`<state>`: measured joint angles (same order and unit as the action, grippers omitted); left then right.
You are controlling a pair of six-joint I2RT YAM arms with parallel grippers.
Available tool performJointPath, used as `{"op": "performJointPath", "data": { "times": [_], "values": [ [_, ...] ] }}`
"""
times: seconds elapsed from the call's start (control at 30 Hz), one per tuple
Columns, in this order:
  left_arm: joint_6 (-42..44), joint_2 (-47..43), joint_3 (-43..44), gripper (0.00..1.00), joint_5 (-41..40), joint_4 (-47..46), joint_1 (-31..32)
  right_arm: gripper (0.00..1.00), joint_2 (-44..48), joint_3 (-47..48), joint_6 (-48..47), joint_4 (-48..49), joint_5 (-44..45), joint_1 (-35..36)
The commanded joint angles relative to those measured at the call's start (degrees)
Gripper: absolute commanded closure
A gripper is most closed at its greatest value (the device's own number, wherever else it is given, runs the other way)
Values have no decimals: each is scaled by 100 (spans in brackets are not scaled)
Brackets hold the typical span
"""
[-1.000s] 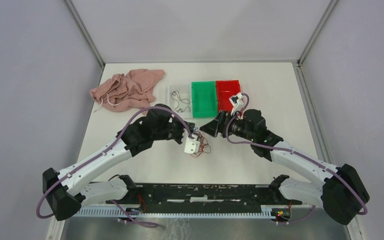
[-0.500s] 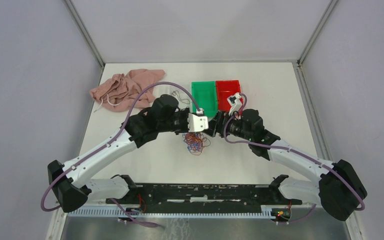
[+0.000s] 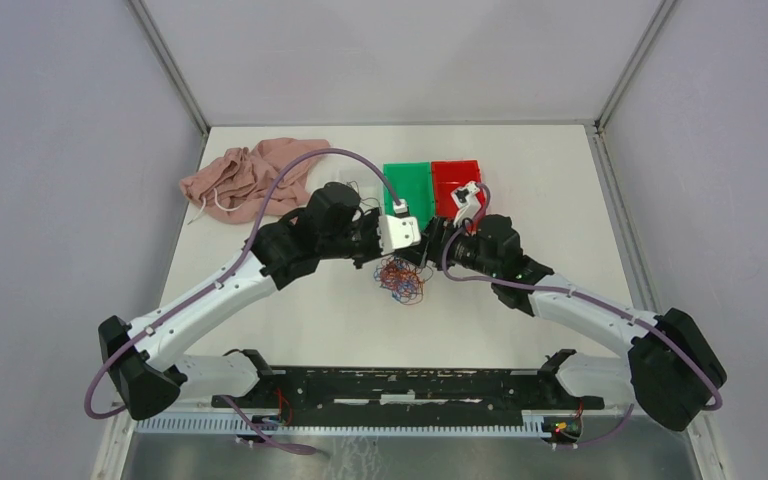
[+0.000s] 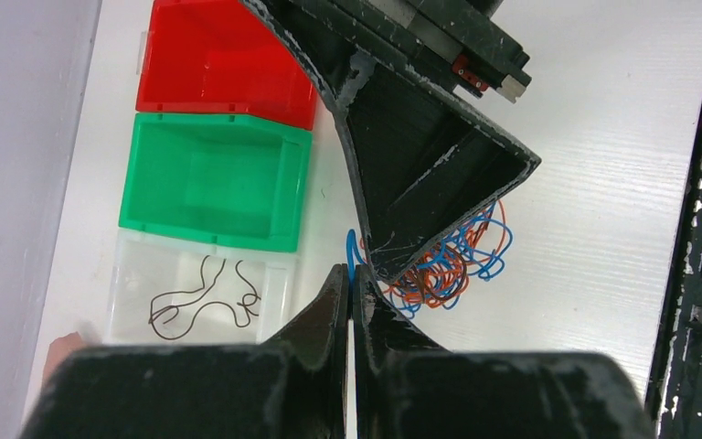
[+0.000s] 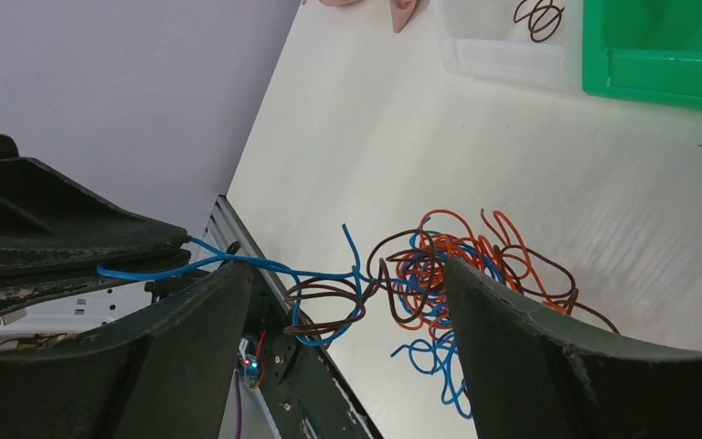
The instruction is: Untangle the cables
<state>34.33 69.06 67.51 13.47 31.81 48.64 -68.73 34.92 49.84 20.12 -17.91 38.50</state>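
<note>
i am pinching a blue cable (image 5: 238, 262) in my left end effector (image 4: 349, 274), right end effector (image 5: 347, 285) spread; one dark cable (image 4: 203, 294) binned, wad (image 3: 401, 279) tangled.

Left tool (image 4: 351, 279), right tool (image 5: 345, 274) crowding cables (image 3: 401, 278), green bin (image 3: 407, 190) behind, bare table (image 3: 310, 320) nearside

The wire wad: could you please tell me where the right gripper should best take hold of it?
Take the dense orange-red bulk of the wad, coming from the right, where the open right gripper faces it. The left gripper pinches a blue wire running out the opposite way, so a hold there should brace that pull.
</note>
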Motion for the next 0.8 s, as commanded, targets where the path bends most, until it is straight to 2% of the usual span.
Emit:
{"op": "performJointPath", "data": {
  "times": [0.0, 0.77],
  "values": [
    [-359, 34, 368, 97, 76, -70, 30, 16, -87, 341, 58, 389, 99, 78],
    [-1392, 352, 1501, 97, 843, -52, 24, 16, -1227, 680, 180, 880, 1096, 621]
  ]
}}
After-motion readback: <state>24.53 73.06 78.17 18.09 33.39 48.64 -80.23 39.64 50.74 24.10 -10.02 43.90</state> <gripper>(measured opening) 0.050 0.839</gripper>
